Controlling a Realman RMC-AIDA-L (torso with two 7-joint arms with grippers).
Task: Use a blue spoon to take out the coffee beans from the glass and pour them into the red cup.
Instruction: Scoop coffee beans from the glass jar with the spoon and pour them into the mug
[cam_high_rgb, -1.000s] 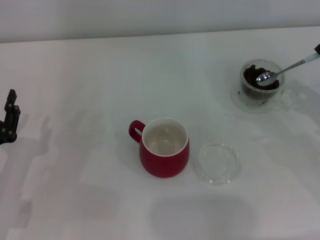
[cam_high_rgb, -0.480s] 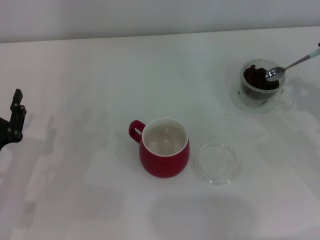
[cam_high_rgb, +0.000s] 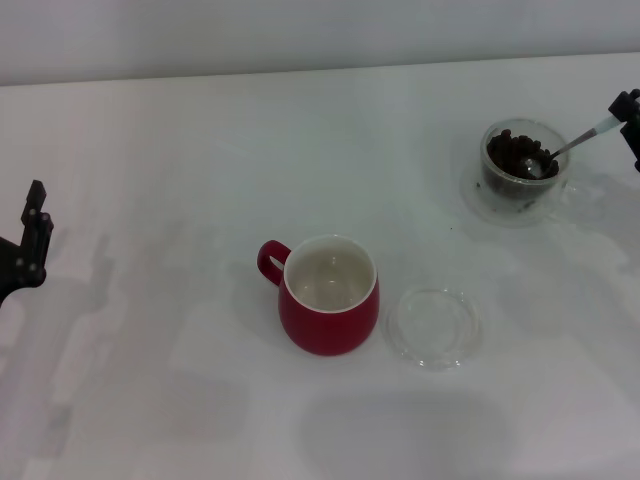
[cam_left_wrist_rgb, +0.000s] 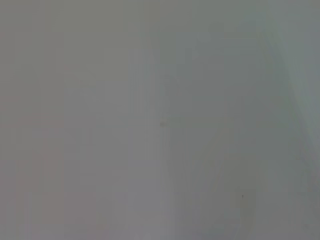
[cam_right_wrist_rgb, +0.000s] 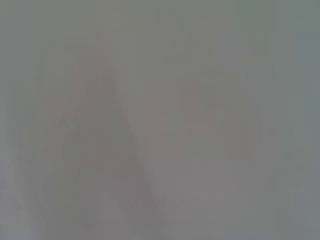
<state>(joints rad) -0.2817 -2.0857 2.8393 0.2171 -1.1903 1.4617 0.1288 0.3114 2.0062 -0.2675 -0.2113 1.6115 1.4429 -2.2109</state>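
At far right corner of surface (cam_high_rgb: 180, 150), your right hand (cam_high_rgb: 626, 112) grips blue spoon (cam_high_rgb: 565, 149), bowl sunk among coffee beans (cam_high_rgb: 512, 155) inside glass (cam_high_rgb: 522, 170). Red cup (cam_high_rgb: 329, 294) mid-surface. Left hand (cam_high_rgb: 25, 248) idle at left edge, grip state unreadable.

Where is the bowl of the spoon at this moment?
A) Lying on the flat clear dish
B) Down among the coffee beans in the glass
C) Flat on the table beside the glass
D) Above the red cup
B: in the head view the blue spoon slants from the right gripper down into the glass, its bowl among the coffee beans; the red cup is empty.
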